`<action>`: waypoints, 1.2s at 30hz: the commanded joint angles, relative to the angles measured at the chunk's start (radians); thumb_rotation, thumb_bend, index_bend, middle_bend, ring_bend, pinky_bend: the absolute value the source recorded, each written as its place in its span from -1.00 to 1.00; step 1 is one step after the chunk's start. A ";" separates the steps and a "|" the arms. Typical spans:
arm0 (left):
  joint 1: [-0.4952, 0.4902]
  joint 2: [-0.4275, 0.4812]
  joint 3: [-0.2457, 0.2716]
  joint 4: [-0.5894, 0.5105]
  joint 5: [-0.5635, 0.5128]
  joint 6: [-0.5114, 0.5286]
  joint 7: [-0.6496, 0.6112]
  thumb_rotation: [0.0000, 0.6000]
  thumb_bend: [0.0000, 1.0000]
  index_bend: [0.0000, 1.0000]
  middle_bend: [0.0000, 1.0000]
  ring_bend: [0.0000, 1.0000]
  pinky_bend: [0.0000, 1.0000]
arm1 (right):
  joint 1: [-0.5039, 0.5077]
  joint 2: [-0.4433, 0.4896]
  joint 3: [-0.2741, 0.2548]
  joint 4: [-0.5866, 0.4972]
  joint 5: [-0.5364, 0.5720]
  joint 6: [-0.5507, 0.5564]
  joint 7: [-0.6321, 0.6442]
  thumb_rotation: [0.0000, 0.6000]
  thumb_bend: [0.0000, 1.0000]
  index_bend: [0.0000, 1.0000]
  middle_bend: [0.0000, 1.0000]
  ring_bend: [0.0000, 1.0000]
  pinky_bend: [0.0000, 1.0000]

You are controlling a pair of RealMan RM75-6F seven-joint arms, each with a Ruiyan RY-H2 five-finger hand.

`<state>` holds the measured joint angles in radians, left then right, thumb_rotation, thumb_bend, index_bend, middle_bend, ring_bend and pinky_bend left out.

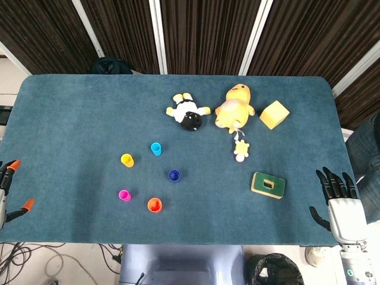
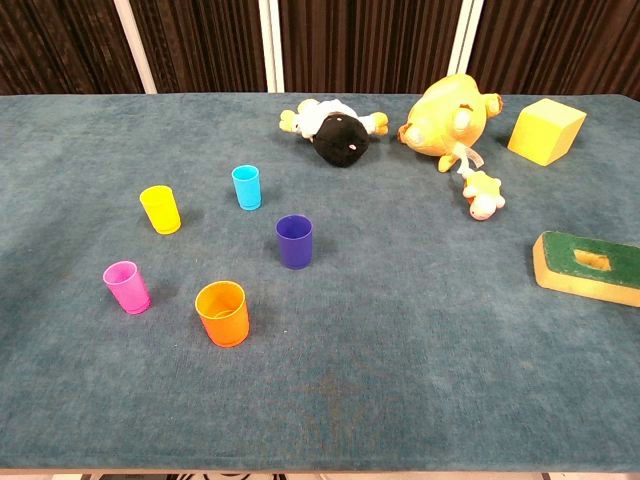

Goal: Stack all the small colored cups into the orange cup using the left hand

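Orange plastic cup [image 2: 222, 312], the one the others go into, stands upright near the front of the blue felt worktop [image 1: 71, 113], left of centre and well apart from both robot hands. The left robot hand [image 1: 8, 191] shows only at the left edge of the head view: black fingers with orange tips, spread apart, holding nothing, over the worktop's left side. The right robot hand [image 1: 337, 199], white-backed with black fingers splayed, hovers at the near right corner, also empty.

Four smaller cups stand upright around the orange one, none touching another: one magenta cup [image 2: 127, 286] just to its left, one dark blue cup [image 2: 294, 241] farther back and to its right, one yellow cup [image 2: 160, 209] farther back on the left, and one light blue cup [image 2: 246, 187] farthest of the five.

Toward the far right lie one black-and-white plush toy [image 2: 333, 130], one large yellow plush duck [image 2: 447, 118] with one small plush duckling [image 2: 482, 195] just beside it, and one yellow foam cube [image 2: 545, 130]. One green-topped sponge block [image 2: 587, 266] with a rectangular cut-out lies nearer, at the right.
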<state>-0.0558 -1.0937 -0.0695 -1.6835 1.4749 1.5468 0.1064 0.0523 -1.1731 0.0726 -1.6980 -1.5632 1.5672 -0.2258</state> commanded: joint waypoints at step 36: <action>-0.008 0.000 0.000 0.004 -0.015 -0.025 -0.012 1.00 -0.64 -0.78 -0.80 -0.94 -0.95 | -0.004 0.006 0.002 -0.001 -0.001 0.007 0.009 1.00 -0.33 -0.90 -0.86 -0.73 -0.87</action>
<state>-0.0632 -1.0940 -0.0695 -1.6808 1.4611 1.5237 0.0969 0.0486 -1.1673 0.0750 -1.6985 -1.5640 1.5742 -0.2169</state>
